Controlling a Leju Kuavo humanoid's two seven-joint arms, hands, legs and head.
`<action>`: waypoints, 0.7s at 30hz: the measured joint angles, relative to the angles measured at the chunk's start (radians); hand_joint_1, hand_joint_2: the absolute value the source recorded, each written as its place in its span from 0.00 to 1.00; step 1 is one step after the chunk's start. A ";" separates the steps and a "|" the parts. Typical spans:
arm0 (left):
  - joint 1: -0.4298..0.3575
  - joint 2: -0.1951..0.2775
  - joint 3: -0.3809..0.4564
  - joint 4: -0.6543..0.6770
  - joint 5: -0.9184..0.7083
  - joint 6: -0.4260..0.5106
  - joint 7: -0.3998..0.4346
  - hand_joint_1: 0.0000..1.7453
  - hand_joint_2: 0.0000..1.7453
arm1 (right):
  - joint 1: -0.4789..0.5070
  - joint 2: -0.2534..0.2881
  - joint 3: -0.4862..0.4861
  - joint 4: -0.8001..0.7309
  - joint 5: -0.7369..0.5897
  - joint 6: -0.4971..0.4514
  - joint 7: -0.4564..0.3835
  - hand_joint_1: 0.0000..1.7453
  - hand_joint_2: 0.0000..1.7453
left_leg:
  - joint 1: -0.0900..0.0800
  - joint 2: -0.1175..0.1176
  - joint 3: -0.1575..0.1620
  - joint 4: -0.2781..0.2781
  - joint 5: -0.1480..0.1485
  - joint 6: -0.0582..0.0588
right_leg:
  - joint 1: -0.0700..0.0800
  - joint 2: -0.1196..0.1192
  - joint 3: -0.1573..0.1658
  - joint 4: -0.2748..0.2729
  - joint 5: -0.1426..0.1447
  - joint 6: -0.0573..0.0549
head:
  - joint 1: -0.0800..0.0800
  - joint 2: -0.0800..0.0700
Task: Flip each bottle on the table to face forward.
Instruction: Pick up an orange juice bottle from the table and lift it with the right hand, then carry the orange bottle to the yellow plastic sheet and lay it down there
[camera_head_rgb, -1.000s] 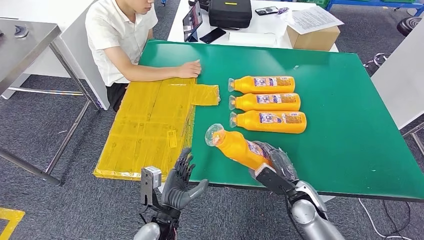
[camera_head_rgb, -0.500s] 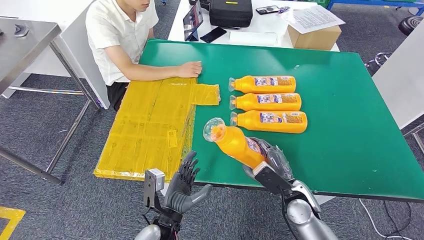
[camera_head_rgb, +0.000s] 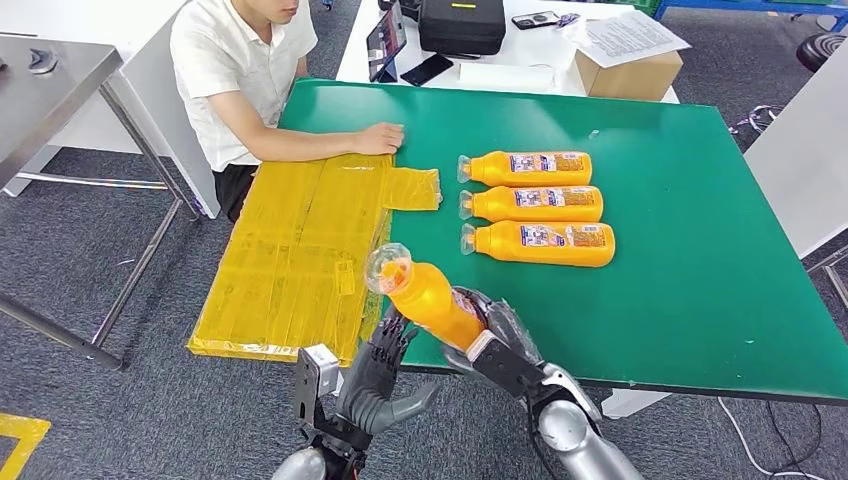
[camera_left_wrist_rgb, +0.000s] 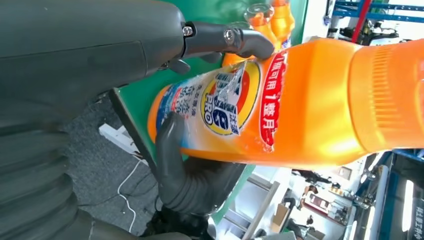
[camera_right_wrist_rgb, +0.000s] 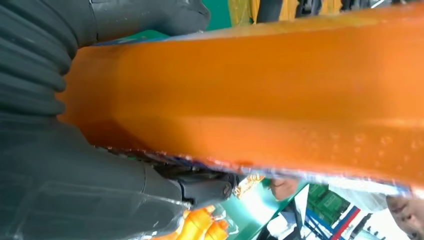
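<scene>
one bottle (camera_head_rgb: 432, 301) in right hand (camera_head_rgb: 497, 338)

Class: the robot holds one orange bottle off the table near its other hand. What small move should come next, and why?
Probably close the left hand around the orange bottle. The right hand grips its lower end, tilted above the green table's near edge, and the left hand's spread fingers sit just beside it. A second grip would likely let the robot turn it like the three lying bottles.

Three bottles (camera_head_rgb: 535, 204) side by side on table (camera_head_rgb: 700, 260)
</scene>
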 joint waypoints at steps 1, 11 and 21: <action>-0.002 -0.002 0.001 0.001 0.000 0.000 0.001 0.00 1.00 | -0.007 0.003 0.011 0.006 0.007 0.001 0.005 1.00 1.00 | 0.000 0.000 0.000 0.000 0.000 0.000 | 0.000 0.000 0.000 0.000 0.000 0.000 | 0.000 0.000; -0.013 -0.019 0.026 0.012 0.030 0.031 0.019 0.00 1.00 | -0.064 0.023 0.102 0.057 0.076 -0.016 0.035 1.00 1.00 | 0.000 0.000 0.000 0.000 0.000 0.000 | 0.000 0.000 0.000 0.000 0.000 0.000 | 0.000 0.000; -0.052 -0.041 0.062 0.055 0.112 0.103 0.055 0.00 1.00 | -0.076 0.041 0.196 0.063 0.100 -0.042 0.050 1.00 1.00 | 0.000 0.000 -0.001 0.000 0.000 0.000 | 0.000 0.000 -0.001 0.000 0.000 0.000 | 0.000 0.000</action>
